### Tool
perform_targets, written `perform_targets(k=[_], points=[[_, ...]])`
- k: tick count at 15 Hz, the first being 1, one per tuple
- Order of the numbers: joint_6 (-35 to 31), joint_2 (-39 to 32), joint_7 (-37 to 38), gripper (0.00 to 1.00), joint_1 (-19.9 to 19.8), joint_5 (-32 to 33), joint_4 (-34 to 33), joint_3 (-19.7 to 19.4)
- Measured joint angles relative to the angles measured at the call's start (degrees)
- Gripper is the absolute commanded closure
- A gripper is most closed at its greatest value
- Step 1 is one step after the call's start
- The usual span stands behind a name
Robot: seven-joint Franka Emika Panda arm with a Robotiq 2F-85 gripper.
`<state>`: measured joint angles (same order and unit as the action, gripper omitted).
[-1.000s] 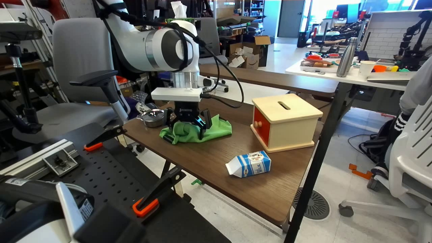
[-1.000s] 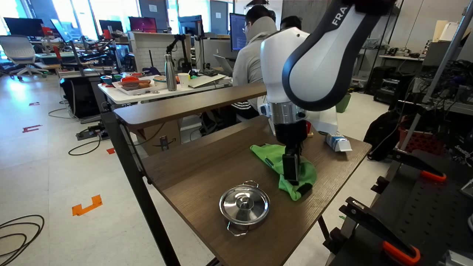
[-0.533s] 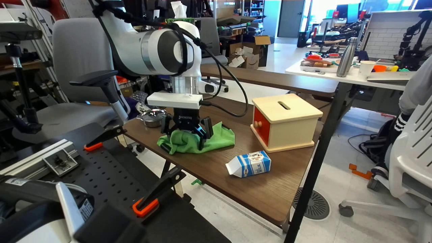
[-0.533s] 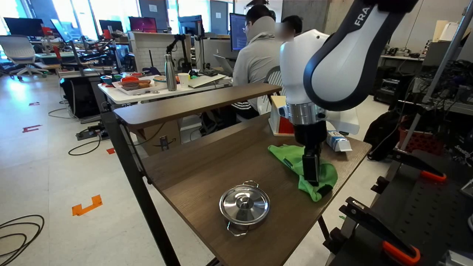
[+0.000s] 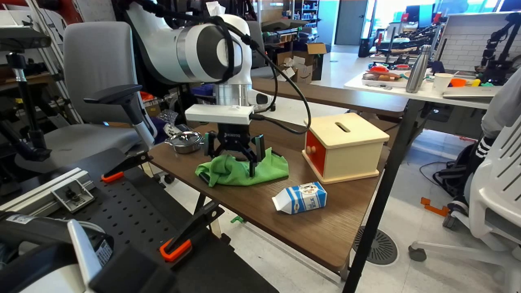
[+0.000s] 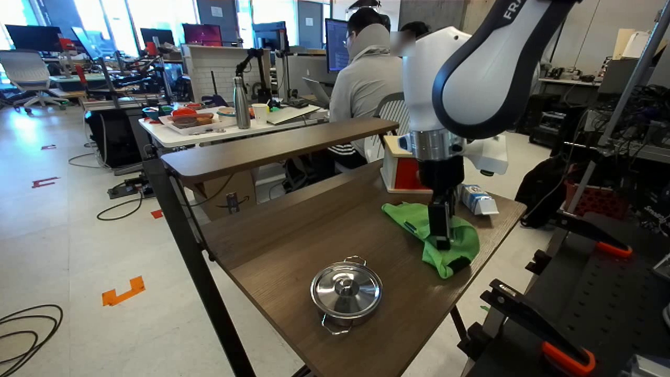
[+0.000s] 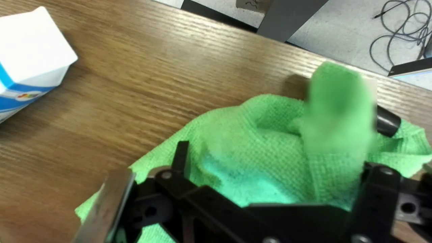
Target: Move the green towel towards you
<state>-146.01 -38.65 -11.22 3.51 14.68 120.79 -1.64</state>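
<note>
The green towel [image 5: 270, 169] lies crumpled on the brown table [image 5: 313, 236], with a raised fold in its middle. It also shows in an exterior view [image 6: 463, 235] and in the wrist view [image 7: 229, 130]. My gripper [image 5: 233, 165] is above the towel with its fingers spread wide, one on each side of the raised fold. In an exterior view the gripper [image 6: 440, 243] is seen edge-on, its fingertips at the towel. In the wrist view towel cloth fills the gap between the open jaws [image 7: 275, 157]. Whether the fingertips touch the cloth is unclear.
A blue and white milk carton [image 5: 303, 198] lies near the towel; it also shows in the wrist view [image 7: 30, 50]. A wooden box [image 5: 354, 152] with a red front stands beyond it. A lidded metal pot [image 6: 345, 290] stands at the table's other end.
The towel has slid with the gripper toward the milk carton and the table's long edge. In the last half second the gripper has risen slightly, and its fingers are still spread wide.
</note>
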Motion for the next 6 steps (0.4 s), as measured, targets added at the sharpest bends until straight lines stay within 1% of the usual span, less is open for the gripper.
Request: perform_targets(k=[6], points=[[0.4,8.3,-2.9,0.0,-3.9,-0.3,-0.4,0.6]])
